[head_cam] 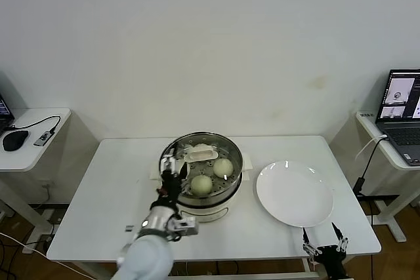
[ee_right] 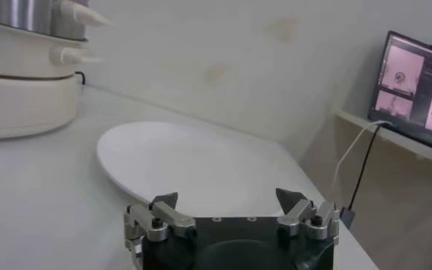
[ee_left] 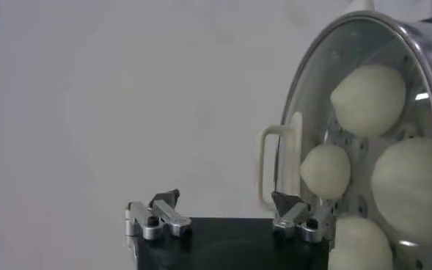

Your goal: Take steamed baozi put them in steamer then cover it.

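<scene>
- The cover [head_cam: 201, 154] sits on the steamer [head_cam: 202, 174] at desk [head_cam: 98, 227] centre. Glass: rigid, slippery, likely fragile. Best hold: its bar handle [ee_left: 278, 167].
- The steamed baozi [ee_left: 326, 170] lie inside, soft.
- Left gripper [head_cam: 171, 174], fingers spread, hovers at the steamer's 9 o'clock edge, holding nothing.
- Right gripper [ee_right: 230, 213], fingers spread, waits at the desk's 5 o'clock corner beside the plate [head_cam: 294, 193].
- Open room: desk's 9 o'clock side.

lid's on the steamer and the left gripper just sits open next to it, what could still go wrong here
The open left gripper sits right at the steamer rim, by the cover edge. Pulling away carelessly could clip the cover handle and shift the cover off the baozi. The plate lies close beside the steamer, so any shove of the pot might bump it. The right gripper waits open at the table's near edge.
</scene>
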Robot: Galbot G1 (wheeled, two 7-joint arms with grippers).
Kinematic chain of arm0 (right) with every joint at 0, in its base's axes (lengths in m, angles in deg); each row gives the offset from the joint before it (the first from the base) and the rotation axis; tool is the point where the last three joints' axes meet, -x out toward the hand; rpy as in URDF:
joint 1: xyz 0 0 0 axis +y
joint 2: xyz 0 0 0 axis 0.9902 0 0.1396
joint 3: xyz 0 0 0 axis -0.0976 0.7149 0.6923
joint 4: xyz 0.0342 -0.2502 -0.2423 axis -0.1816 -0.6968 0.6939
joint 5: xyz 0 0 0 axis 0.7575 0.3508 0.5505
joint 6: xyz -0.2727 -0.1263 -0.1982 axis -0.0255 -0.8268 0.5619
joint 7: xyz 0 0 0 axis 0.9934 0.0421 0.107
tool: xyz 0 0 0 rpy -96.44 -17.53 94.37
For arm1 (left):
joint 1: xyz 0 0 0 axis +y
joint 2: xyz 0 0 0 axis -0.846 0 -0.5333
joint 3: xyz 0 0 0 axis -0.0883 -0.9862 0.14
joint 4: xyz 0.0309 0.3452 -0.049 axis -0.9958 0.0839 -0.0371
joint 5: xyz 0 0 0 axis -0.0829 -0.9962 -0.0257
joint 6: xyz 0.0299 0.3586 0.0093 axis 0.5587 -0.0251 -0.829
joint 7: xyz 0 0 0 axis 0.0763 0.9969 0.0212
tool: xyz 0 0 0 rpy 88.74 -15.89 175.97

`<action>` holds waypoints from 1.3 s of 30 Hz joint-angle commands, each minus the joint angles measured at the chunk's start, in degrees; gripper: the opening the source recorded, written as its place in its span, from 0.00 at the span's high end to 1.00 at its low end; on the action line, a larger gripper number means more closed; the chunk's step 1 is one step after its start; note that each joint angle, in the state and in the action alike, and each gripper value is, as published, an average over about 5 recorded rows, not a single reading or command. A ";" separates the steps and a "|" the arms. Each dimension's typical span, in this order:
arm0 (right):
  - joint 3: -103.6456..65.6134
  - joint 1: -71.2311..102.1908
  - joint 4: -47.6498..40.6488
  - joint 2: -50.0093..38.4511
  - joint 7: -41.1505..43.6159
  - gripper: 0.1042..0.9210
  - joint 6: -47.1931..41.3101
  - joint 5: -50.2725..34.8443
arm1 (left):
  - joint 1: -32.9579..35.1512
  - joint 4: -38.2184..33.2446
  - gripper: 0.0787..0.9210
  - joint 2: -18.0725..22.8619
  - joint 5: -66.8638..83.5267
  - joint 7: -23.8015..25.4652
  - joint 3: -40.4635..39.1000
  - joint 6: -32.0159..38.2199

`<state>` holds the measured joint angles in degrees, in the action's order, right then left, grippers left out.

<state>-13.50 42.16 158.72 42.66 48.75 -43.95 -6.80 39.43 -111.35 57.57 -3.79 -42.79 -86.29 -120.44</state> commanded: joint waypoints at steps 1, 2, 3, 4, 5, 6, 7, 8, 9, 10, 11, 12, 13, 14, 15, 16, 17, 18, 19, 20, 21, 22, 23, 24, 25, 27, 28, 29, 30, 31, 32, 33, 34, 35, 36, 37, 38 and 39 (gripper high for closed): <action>2.09 0.94 2.13 -1.08 0.18 0.12 0.15 -2.30 | 20.78 -0.13 0.12 -0.73 62.15 -23.01 25.07 29.00; 2.43 1.20 2.40 -1.33 0.31 0.12 0.13 -2.57 | 21.93 0.58 0.12 -0.42 64.62 -23.97 26.21 30.02; 2.76 1.52 2.67 -1.63 0.49 0.12 0.15 -2.90 | 23.16 0.84 0.12 -0.14 67.07 -24.66 27.07 30.44; 3.07 1.86 2.89 -1.95 0.67 0.12 0.19 -3.26 | 24.33 0.74 0.12 0.01 69.04 -25.00 27.50 30.36; 3.36 2.22 3.10 -2.28 0.87 0.12 0.22 -3.65 | 25.47 0.48 0.12 0.21 70.94 -25.19 27.72 30.32; 3.65 2.57 3.28 -2.59 1.06 0.12 0.23 -4.06 | 26.51 0.19 0.12 0.56 72.52 -25.16 27.89 30.14; 4.03 3.04 3.53 -2.98 1.27 0.12 0.17 -4.61 | 27.59 -0.19 0.12 0.97 73.76 -25.06 28.08 29.91; 4.44 3.51 3.84 -3.38 1.47 0.12 0.03 -5.23 | 28.64 -0.50 0.12 1.31 74.77 -25.04 28.23 30.02; 4.84 4.00 4.16 -3.71 1.66 0.12 -0.13 -5.90 | 29.66 -0.62 0.12 1.64 75.73 -25.00 28.34 30.34; 5.30 4.50 4.50 -4.05 1.85 0.12 -0.34 -6.61 | 30.58 -0.48 0.12 1.99 76.53 -24.96 28.42 30.61; 5.77 5.04 4.86 -4.39 2.04 0.12 -0.55 -7.31 | 31.47 -0.12 0.12 2.31 77.21 -24.95 28.42 30.85; 6.15 5.43 5.15 -4.63 2.18 0.12 -0.70 -7.81 | 32.20 0.47 0.12 2.59 77.68 -24.93 28.31 31.10; 6.46 5.75 5.38 -4.79 2.28 0.12 -0.81 -8.19 | 32.81 1.12 0.12 2.84 78.06 -24.84 28.10 31.26; 6.71 6.00 5.58 -4.92 2.35 0.12 -0.92 -8.54 | 33.31 1.76 0.12 3.12 78.35 -24.71 27.83 31.37; 6.85 6.14 5.73 -4.99 2.40 0.12 -0.98 -8.77 | 33.67 2.33 0.12 3.42 78.58 -24.54 27.54 31.52; 6.91 6.23 5.86 -5.01 2.41 0.12 -1.03 -8.97 | 33.91 2.79 0.12 3.73 78.72 -24.26 27.27 31.70; 6.92 6.29 5.98 -5.02 2.40 0.12 -1.09 -9.16 | 34.08 3.15 0.12 4.06 78.78 -23.90 27.03 31.98; 6.90 6.35 6.13 -5.03 2.38 0.12 -1.15 -9.29 | 34.17 3.44 0.12 4.38 78.80 -23.51 26.81 32.27; 6.87 6.44 6.30 -5.05 2.38 0.12 -1.21 -9.34 | 34.21 3.68 0.12 4.64 78.78 -23.06 26.61 32.54; 6.84 6.54 6.51 -5.07 2.38 0.12 -1.26 -9.38 | 34.23 3.90 0.12 4.83 78.76 -22.55 26.41 32.79; 6.82 6.64 6.72 -5.09 2.40 0.12 -1.31 -9.42 | 34.25 4.11 0.12 4.96 78.74 -22.02 26.22 33.05; 6.78 6.72 6.91 -5.09 2.41 0.12 -1.35 -9.46 | 34.28 4.33 0.12 5.07 78.68 -21.46 26.06 33.30; 6.74 6.76 7.06 -5.06 2.42 0.12 -1.38 -9.50 | 34.31 4.53 0.12 5.17 78.58 -20.94 25.95 33.55; 6.70 6.76 7.17 -5.00 2.43 0.12 -1.39 -9.53 | 34.33 4.75 0.12 5.25 78.48 -20.44 25.88 33.80; 6.66 6.74 7.21 -4.92 2.45 0.12 -1.39 -9.54 | 34.33 4.95 0.12 5.30 78.37 -20.00 25.83 34.02; 6.63 6.68 7.22 -4.78 2.46 0.12 -1.38 -9.53 | 34.21 5.31 0.12 5.35 78.17 -19.40 25.77 34.26; 6.62 6.67 7.21 -4.72 2.46 0.12 -1.37 -9.52 | 34.09 5.50 0.12 5.34 78.13 -19.19 25.75 34.29; 6.62 6.66 7.22 -4.68 2.47 0.12 -1.37 -9.51 | 33.95 5.66 0.12 5.32 78.08 -19.05 25.73 34.31; 6.61 6.67 7.26 -4.65 2.47 0.12 -1.38 -9.50 | 33.81 5.78 0.12 5.29 78.06 -18.93 25.73 34.33; 6.61 6.71 7.32 -4.64 2.48 0.12 -1.40 -9.49 | 33.66 5.89 0.12 5.26 78.05 -18.81 25.75 34.34; 6.60 6.75 7.39 -4.65 2.49 0.12 -1.43 -9.50 | 33.51 5.98 0.12 5.20 78.06 -18.71 25.77 34.34; 6.60 6.80 7.50 -4.67 2.51 0.12 -1.48 -9.52 | 33.37 6.07 0.12 5.15 78.07 -18.64 25.79 34.32; 6.59 6.86 7.60 -4.69 2.52 0.12 -1.54 -9.55 | 33.25 6.18 0.12 5.09 78.07 -18.55 25.82 34.31; 6.60 6.92 7.71 -4.71 2.54 0.12 -1.60 -9.58 | 33.14 6.30 0.12 5.04 78.07 -18.50 25.86 34.31; 6.62 6.96 7.81 -4.71 2.54 0.12 -1.68 -9.63 | 33.05 6.47 0.12 4.99 78.07 -18.46 25.91 34.30; 6.65 6.99 7.93 -4.70 2.55 0.12 -1.77 -9.71 | 32.98 6.63 0.12 4.94 78.07 -18.41 25.95 34.30; 6.69 7.02 8.00 -4.68 2.56 0.12 -1.84 -9.77 | 32.95 6.79 0.12 4.88 78.06 -18.34 25.99 34.29; 6.73 7.04 8.03 -4.66 2.58 0.12 -1.90 -9.79 | 32.93 6.95 0.12 4.82 78.03 -18.24 26.01 34.30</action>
<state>-7.23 48.78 166.10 38.12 51.19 -45.57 -15.88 71.10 -105.66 62.11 72.32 -61.71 -60.96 -87.55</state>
